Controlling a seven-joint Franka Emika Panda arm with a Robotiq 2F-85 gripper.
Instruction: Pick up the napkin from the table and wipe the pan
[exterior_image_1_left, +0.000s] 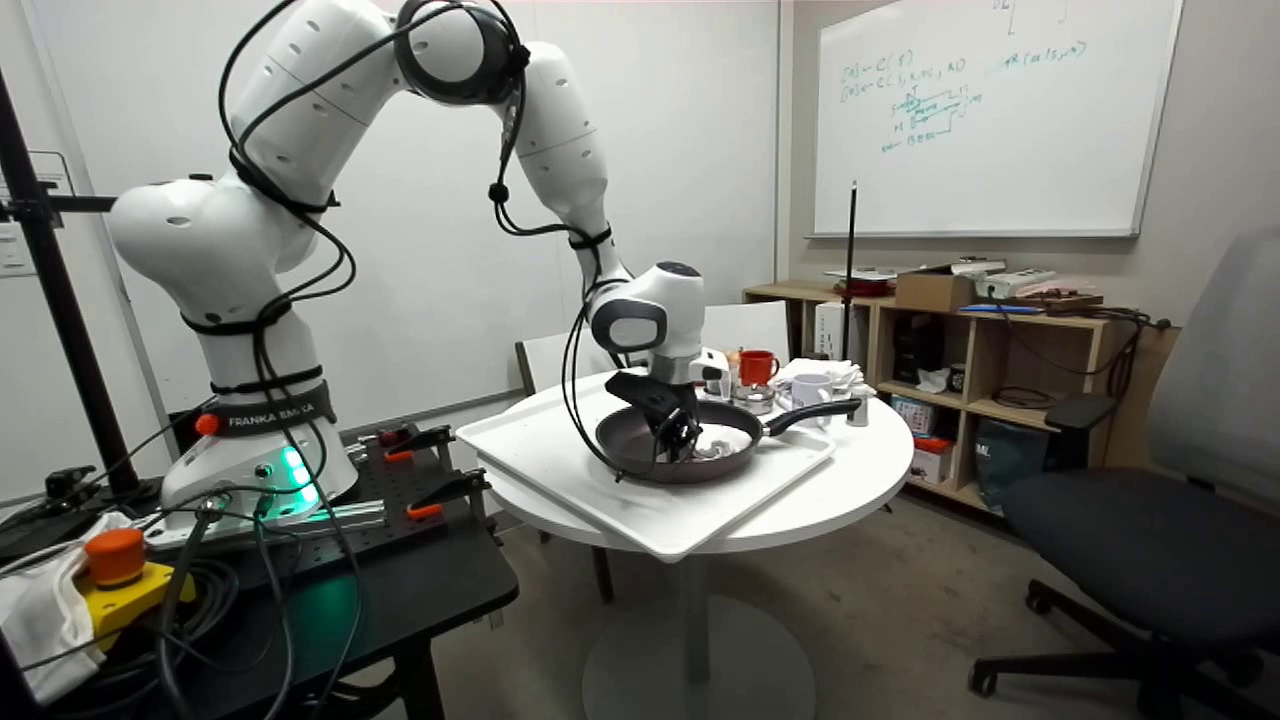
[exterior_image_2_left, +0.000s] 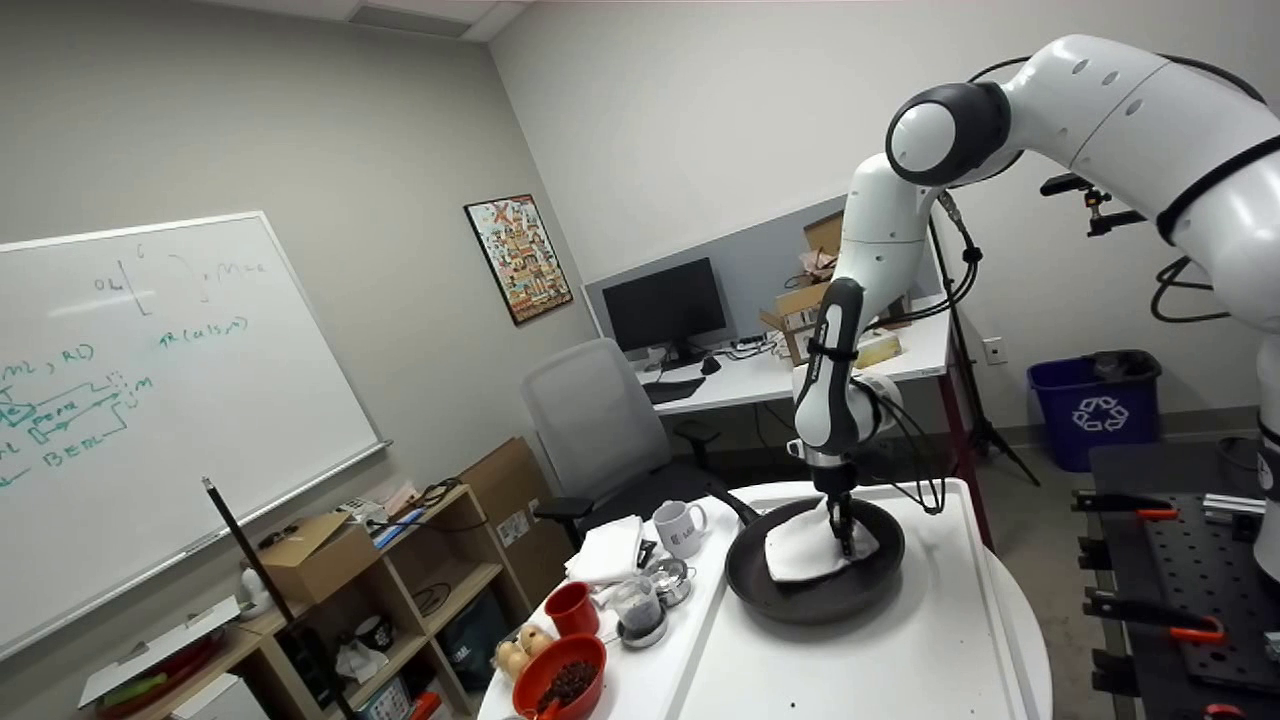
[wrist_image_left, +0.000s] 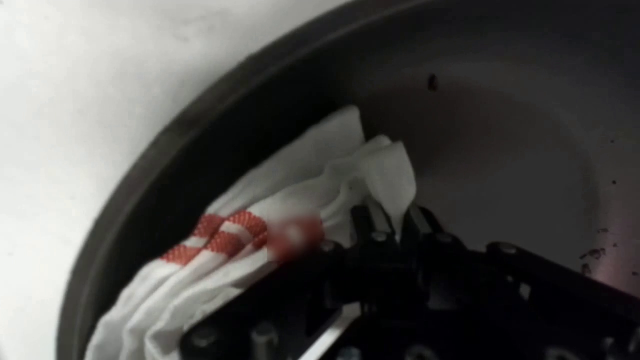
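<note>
My gripper (wrist_image_left: 392, 215) is shut on the napkin (wrist_image_left: 310, 175), a bunched white cloth with red stripes. A fold of it pokes up between the fingertips, and the rest trails along the inner wall of the pan (wrist_image_left: 210, 130). In an exterior view the napkin (exterior_image_2_left: 795, 555) spreads over the floor of the dark pan (exterior_image_2_left: 790, 605), with the gripper (exterior_image_2_left: 845, 545) pointing straight down inside the rim. Dark specks (wrist_image_left: 433, 81) dot the pan's bottom. The pan rests on a white tray (exterior_image_1_left: 560, 470) on the round white table (exterior_image_1_left: 870, 470).
Beyond the tray stand a white mug (exterior_image_2_left: 678, 528), a folded white cloth (exterior_image_2_left: 605, 555), a red cup (exterior_image_2_left: 572, 608), a clear container (exterior_image_2_left: 635, 603) and a red bowl (exterior_image_2_left: 600, 655). The pan's handle (exterior_image_1_left: 815, 412) reaches over the tray's edge toward the mug. Cables hang beside the wrist.
</note>
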